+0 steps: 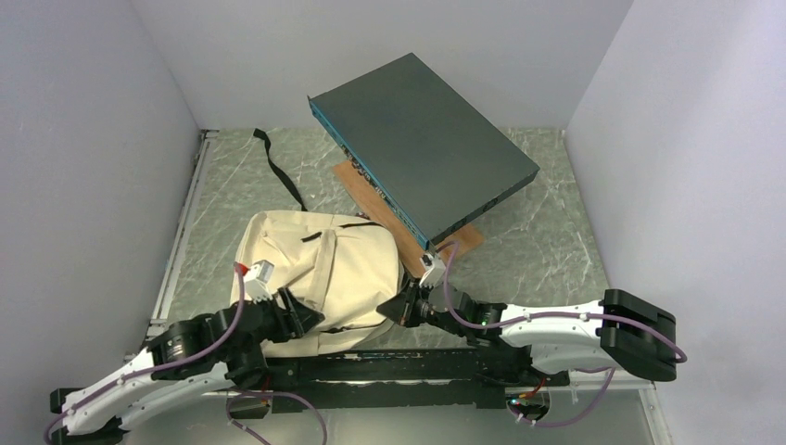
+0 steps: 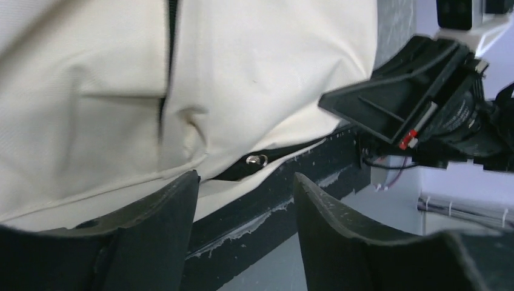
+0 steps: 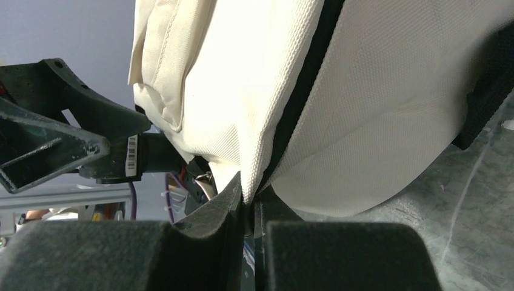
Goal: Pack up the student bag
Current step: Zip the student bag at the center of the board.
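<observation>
The cream student bag (image 1: 320, 264) lies on the table between my two arms, with a black strap (image 1: 278, 171) trailing to the back left. My left gripper (image 1: 301, 315) is open over the middle of the bag's near side; in the left wrist view its fingers (image 2: 176, 206) stand apart below the cream cloth (image 2: 242, 73), beside a metal ring (image 2: 257, 160). My right gripper (image 1: 400, 309) is shut on a fold of the bag's cloth by the black zipper band (image 3: 297, 103), at the bag's near right edge (image 3: 254, 121).
A big dark grey flat box (image 1: 422, 148) rests tilted on a brown wooden board (image 1: 371, 190) at the back, just beyond the bag. Grey walls close in the left, back and right. The black rail (image 1: 399, 366) of the arm bases runs along the near edge.
</observation>
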Available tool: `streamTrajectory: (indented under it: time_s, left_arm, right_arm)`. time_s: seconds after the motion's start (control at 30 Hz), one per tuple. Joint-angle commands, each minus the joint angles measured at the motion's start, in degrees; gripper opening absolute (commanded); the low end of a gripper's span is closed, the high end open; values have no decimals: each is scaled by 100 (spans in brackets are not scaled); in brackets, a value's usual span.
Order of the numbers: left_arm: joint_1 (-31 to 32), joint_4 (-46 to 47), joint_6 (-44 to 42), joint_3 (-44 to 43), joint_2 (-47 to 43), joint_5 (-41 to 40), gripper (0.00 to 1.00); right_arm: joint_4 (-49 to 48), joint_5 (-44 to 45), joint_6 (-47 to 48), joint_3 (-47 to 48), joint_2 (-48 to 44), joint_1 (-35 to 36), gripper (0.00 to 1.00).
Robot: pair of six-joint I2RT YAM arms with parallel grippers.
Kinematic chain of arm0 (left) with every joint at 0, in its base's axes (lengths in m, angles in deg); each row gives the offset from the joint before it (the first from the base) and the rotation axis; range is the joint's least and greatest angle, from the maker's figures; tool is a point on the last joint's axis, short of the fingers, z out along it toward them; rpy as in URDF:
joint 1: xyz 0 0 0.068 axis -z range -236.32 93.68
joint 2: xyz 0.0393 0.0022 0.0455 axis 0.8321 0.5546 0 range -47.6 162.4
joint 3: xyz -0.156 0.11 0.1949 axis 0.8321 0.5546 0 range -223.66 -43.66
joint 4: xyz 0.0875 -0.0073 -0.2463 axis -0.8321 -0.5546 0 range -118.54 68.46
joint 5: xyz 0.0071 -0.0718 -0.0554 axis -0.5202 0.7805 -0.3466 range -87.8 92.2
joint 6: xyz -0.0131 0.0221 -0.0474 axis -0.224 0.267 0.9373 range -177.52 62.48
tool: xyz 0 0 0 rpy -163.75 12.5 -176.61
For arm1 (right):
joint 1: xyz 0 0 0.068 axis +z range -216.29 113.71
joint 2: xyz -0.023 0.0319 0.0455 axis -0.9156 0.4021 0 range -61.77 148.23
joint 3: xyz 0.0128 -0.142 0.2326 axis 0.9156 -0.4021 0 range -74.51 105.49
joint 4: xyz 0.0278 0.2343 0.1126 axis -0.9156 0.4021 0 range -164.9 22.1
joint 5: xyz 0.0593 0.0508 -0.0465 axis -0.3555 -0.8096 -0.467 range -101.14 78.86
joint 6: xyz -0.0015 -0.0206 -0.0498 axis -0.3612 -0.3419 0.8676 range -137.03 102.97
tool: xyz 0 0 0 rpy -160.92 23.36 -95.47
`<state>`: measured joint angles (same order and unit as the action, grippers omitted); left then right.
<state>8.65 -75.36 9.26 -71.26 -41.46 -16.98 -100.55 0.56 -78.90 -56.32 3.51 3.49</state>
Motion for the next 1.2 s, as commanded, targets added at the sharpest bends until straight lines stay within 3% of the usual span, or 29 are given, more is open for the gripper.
streamTrajectory:
  time_s: [0.0, 0.13, 0.27, 0.63, 0.77, 1.03, 1.17]
  left_arm:
    - [7, 1235, -755, 95, 698, 837, 61]
    - [7, 1384, -1316, -236, 1926, 1194, 47]
    - [16, 1366, -1534, -307, 2698, 1085, 46]
    - [190, 2074, -1844, -210, 3584, 1294, 44]
    - [316, 1976, -1894, -237, 3893, 924, 36]
    - [350, 1908, -1783, -305, 4079, 600, 34]
    - [350, 1415, -1483, -202, 3910, 393, 30]
  right_arm:
    - [-118, -180, 185, 217, 57, -17, 9]
    - [-264, -239, 166, 215, 142, -17, 6]
    - [-358, -336, 190, 262, 232, -17, 4]
    - [-548, -406, 152, 197, 305, -17, 0]
    - [-563, -423, 166, 220, 323, -17, 0]
    - [-578, -471, 155, 203, 314, -17, 0]
    - [-535, -413, 133, 148, 227, -17, 0]
